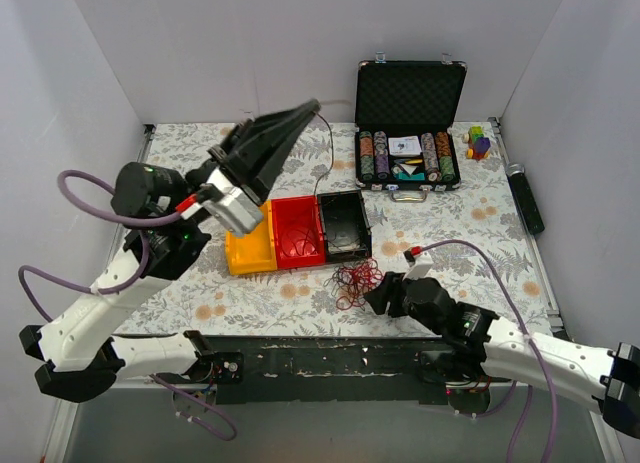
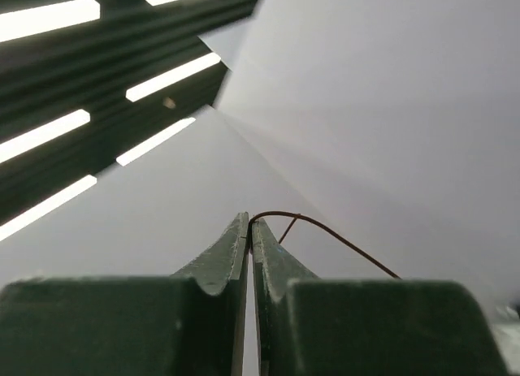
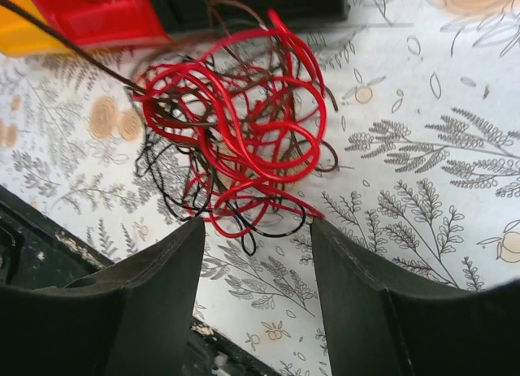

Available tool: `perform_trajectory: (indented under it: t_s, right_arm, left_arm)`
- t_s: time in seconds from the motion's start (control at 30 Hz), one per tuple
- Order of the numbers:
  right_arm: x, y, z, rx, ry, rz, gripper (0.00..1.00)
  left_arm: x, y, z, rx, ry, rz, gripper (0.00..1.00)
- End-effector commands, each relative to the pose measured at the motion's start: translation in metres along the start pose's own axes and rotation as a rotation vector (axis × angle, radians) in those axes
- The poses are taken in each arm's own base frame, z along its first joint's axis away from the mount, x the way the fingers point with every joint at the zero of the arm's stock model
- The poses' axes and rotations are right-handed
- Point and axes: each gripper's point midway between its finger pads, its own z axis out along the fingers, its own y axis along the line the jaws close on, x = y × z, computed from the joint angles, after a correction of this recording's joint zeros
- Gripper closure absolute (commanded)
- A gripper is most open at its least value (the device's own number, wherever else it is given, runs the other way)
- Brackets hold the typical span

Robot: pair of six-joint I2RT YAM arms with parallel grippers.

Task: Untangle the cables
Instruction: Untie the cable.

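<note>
The left gripper (image 1: 312, 106) is raised high over the back of the table (image 1: 480, 233), its jaws pressed fully together on one dark strand (image 2: 325, 230). The left wrist view shows that wire pinched at the fingertips and arching away to the right. Holding it up this far seems meant to draw a single wire out of the clump, so that it comes free lengthwise instead of dragging the whole knot.

From the tips the strand drops past the row of yellow, red and black trays (image 1: 298, 231) towards the cables (image 1: 355, 278), a loose knot of red, black and brownish loops lying on the table in front of the trays.

The right gripper (image 3: 256, 287) sits low at the table's near edge, jaws spread wide and holding nothing. The knot lies just ahead of its open fingertips, the nearest loops reaching the gap between them. It looks placed to pin or anchor the bundle.
</note>
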Motion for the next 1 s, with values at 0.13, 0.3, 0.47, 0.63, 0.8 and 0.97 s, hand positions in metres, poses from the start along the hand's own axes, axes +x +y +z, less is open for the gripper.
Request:
perform_trajectory:
  t_s: [0.13,0.3,0.47,0.63,0.8,0.97]
  right_arm:
    - [-0.033,0.004,-0.023,0.024,-0.080,-0.017,0.40]
    - [-0.041,0.004,-0.024,0.027,-0.115,-0.019,0.41]
    - [-0.059,0.017,-0.021,0.022,-0.153,-0.046,0.41]
    - [-0.068,0.033,-0.018,-0.003,-0.150,-0.060,0.41]
    - [-0.067,0.044,-0.014,-0.044,-0.138,-0.054,0.41]
    - [-0.068,0.052,-0.011,-0.082,-0.147,-0.031,0.41]
  left_arm:
    - [0.053,-0.139,-0.085,0.398,0.272,-0.351,1.00]
    - [0.051,-0.176,-0.127,0.592,0.373,-0.431,1.00]
    - [0.078,-0.238,-0.210,0.827,0.579,-0.458,1.00]
    - [0.100,-0.282,-0.263,0.832,0.636,-0.478,1.00]
    - [0.124,-0.308,-0.255,0.721,0.726,-0.683,0.96]
    - [0.142,-0.333,-0.241,0.628,0.793,-0.900,0.86]
